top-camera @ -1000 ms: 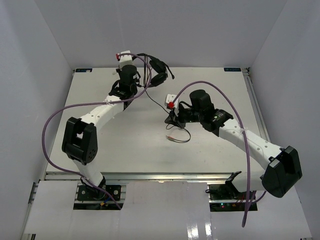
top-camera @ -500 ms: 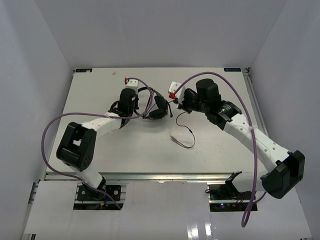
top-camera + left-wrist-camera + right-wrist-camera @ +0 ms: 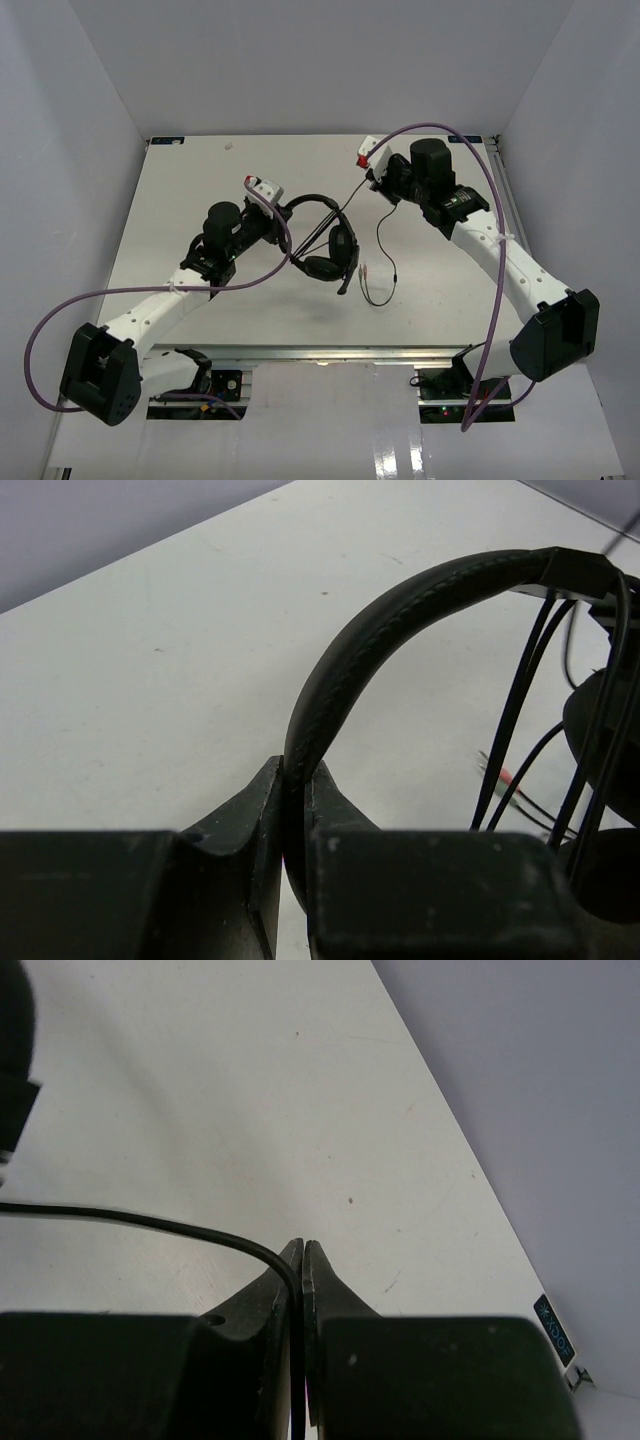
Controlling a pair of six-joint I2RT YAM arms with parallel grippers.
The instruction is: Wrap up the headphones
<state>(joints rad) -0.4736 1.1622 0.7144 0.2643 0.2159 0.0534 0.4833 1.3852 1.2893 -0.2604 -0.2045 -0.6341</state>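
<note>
Left tool (image 3: 293,780) closing tight on the headband (image 3: 400,610), headphones (image 3: 342,240) being held near the middle of the surface (image 3: 200,180), right tool (image 3: 302,1255) pinching the thin cable (image 3: 150,1218) toward the far edge, coloured plugs (image 3: 368,270) lying just beside the earcups.

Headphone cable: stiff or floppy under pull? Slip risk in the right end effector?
Likely floppy: the cable trails in loose curves from the right end effector. Probably slip-prone: thin, smooth, pinched only between the shut fingertips. The headband looks stiffer, holding its arch in the left end effector.
</note>
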